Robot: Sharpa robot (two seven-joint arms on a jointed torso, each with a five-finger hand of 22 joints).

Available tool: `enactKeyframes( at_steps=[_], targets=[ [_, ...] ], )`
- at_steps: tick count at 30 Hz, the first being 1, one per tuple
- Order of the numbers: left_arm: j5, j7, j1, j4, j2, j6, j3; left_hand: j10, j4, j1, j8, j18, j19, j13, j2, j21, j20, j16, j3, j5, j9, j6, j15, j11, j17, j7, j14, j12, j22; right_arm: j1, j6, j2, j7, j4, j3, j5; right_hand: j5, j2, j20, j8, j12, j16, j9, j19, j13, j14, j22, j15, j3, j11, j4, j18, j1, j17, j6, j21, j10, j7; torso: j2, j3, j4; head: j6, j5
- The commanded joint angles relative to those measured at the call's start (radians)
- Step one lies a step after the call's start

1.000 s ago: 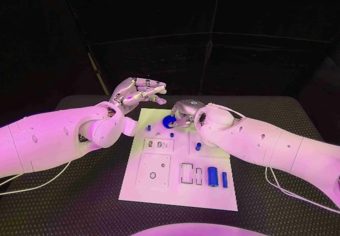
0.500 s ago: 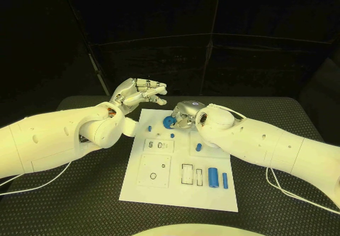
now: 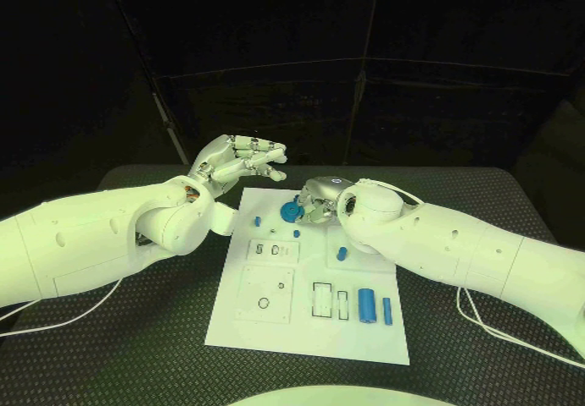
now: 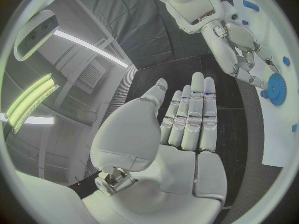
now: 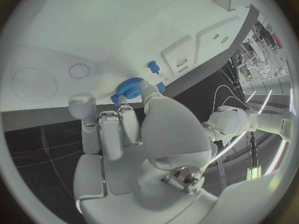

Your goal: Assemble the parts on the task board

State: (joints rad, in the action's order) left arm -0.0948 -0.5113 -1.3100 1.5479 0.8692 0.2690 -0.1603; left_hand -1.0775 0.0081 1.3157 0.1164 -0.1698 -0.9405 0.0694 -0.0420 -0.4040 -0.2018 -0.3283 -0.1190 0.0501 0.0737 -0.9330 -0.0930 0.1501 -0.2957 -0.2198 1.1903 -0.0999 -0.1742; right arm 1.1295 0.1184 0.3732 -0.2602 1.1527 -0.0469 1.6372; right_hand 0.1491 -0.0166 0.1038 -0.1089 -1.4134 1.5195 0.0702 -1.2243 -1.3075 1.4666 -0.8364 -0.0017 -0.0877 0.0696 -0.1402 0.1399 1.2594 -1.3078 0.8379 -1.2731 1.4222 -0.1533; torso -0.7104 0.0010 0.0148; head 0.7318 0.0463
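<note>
The white task board (image 3: 305,330) lies in the middle of the table. A blue gear (image 3: 290,211) sits at its far end, and my right hand (image 3: 319,197) pinches it with its fingertips. In the right wrist view the gear (image 5: 129,88) lies between the thumb and a finger of my right hand (image 5: 124,134), against the board (image 5: 93,30). My left hand (image 3: 239,158) hovers above the table beyond the board's far left corner and holds nothing. In the left wrist view my left hand (image 4: 187,124) has its fingers stretched out, with the right hand (image 4: 239,47) and gear (image 4: 276,88) beyond it.
Small blue pegs stand on the board (image 3: 257,220) (image 3: 297,231) (image 3: 342,251). Two blue cylinders (image 3: 366,304) (image 3: 386,309) lie near its front right, next to rectangular recesses (image 3: 322,299). A square plate with a round hole (image 3: 264,293) sits at the front left. White cables trail on both sides of the table.
</note>
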Motion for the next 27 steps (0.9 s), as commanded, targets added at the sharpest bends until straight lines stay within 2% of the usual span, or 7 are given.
enactKeyframes(
  at_steps=[1,4,10,14,18,22,27],
  targets=[
    [0.002,-0.001,-0.002,0.002,0.001,0.001,0.001,0.0,-0.003,-0.002,-0.007,-0.011,0.005,0.0,-0.005,0.005,0.0,0.007,0.002,-0.002,-0.001,0.002,0.002,0.008,-0.001,-0.006,-0.008,0.006,0.001,0.0,-0.024,0.006,-0.019,0.004,0.001,-0.011,-0.006,0.006,-0.002,0.006,-0.002,0.005,0.002,-0.007,-0.034,0.078,-0.001,-0.005,0.005,-0.002,0.003,-0.015,0.005,-0.138,0.006,-0.003,0.002,0.001,-0.001,0.0003,0.0012,-0.001,0.001],
    [0.002,-0.001,-0.002,0.003,0.001,0.001,0.001,0.0,-0.003,-0.002,-0.007,-0.011,0.005,0.0,-0.005,0.005,0.0,0.007,0.002,-0.002,-0.001,0.002,0.002,0.008,-0.001,-0.006,-0.008,0.006,0.001,0.0,-0.001,0.015,-0.018,0.015,0.001,-0.01,-0.005,0.007,-0.002,0.006,-0.003,0.005,0.002,-0.007,-0.035,0.078,-0.001,-0.004,0.004,-0.001,0.004,-0.015,0.007,-0.138,0.007,-0.003,0.002,0.0,-0.002,0.0008,0.0005,-0.001,0.002],
    [0.002,-0.002,-0.002,0.002,0.002,0.0,0.001,0.0,-0.004,-0.001,-0.007,-0.011,0.005,0.0,-0.006,0.005,0.0,0.007,0.001,-0.002,-0.001,0.002,0.002,0.008,-0.001,-0.006,-0.008,0.007,0.001,0.0,0.117,0.051,0.012,0.06,0.001,-0.013,0.02,0.01,-0.002,0.006,-0.004,0.005,0.002,-0.007,-0.038,0.078,-0.002,-0.003,0.005,0.001,0.011,-0.015,0.017,-0.137,0.021,-0.004,0.005,-0.002,0.0,0.0015,0.0005,-0.002,0.002],
    [0.002,-0.002,-0.002,0.0,0.002,-0.001,0.001,0.0,-0.004,-0.001,-0.007,-0.011,0.005,0.0,-0.006,0.005,0.0,0.007,0.001,-0.002,-0.001,0.002,0.002,0.008,-0.001,-0.006,-0.008,0.007,0.001,-0.001,0.221,0.1,0.075,0.107,0.001,-0.066,0.032,0.009,-0.001,0.004,-0.003,0.005,0.003,-0.007,-0.038,0.078,-0.001,-0.003,0.006,0.001,0.016,-0.015,0.024,-0.136,0.03,-0.004,0.005,-0.004,0.0,0.0013,0.0025,-0.004,0.003],
    [0.002,-0.003,-0.002,-0.003,0.002,-0.002,0.001,0.0,-0.004,-0.001,-0.007,-0.011,0.005,0.0,-0.006,0.005,0.0,0.007,0.001,-0.002,-0.001,0.002,0.002,0.008,-0.001,-0.006,-0.008,0.007,0.001,-0.001,0.288,0.159,0.157,0.154,0.001,-0.152,0.038,0.009,0.0,0.005,-0.002,0.004,0.003,-0.006,-0.036,0.077,0.0,-0.002,0.004,0.003,0.022,-0.015,0.033,-0.134,0.034,-0.003,0.003,-0.006,0.001,0.0004,0.0032,-0.007,-0.001],
    [0.002,-0.004,-0.002,-0.007,0.002,-0.007,0.0,0.0,-0.005,0.0,-0.008,-0.011,0.005,0.0,-0.007,0.006,0.0,0.007,0.0,-0.002,-0.001,0.002,0.002,0.008,-0.002,-0.006,-0.008,0.008,0.002,-0.001,0.279,0.249,0.225,0.203,0.001,-0.27,0.041,0.007,0.001,0.006,0.003,0.0,0.002,-0.002,-0.031,0.075,0.005,0.0,0.003,0.004,0.033,-0.014,0.047,-0.125,0.041,-0.001,-0.001,-0.007,0.004,0.0002,0.0068,-0.009,-0.004],
    [0.002,-0.005,-0.002,-0.009,0.004,-0.011,-0.006,0.0,-0.005,0.0,-0.008,-0.011,0.005,0.0,-0.007,0.006,0.0,0.008,0.0,-0.002,-0.001,0.002,0.002,0.008,-0.002,-0.006,-0.008,0.008,0.002,0.0,0.238,0.35,0.267,0.222,0.001,-0.357,0.047,-0.002,0.002,0.009,0.006,-0.002,0.001,0.001,-0.029,0.074,0.009,0.0,0.004,0.004,0.05,-0.013,0.069,-0.119,0.048,0.002,-0.003,-0.008,0.011,-0.0014,0.0133,-0.009,-0.008]
  ],
)
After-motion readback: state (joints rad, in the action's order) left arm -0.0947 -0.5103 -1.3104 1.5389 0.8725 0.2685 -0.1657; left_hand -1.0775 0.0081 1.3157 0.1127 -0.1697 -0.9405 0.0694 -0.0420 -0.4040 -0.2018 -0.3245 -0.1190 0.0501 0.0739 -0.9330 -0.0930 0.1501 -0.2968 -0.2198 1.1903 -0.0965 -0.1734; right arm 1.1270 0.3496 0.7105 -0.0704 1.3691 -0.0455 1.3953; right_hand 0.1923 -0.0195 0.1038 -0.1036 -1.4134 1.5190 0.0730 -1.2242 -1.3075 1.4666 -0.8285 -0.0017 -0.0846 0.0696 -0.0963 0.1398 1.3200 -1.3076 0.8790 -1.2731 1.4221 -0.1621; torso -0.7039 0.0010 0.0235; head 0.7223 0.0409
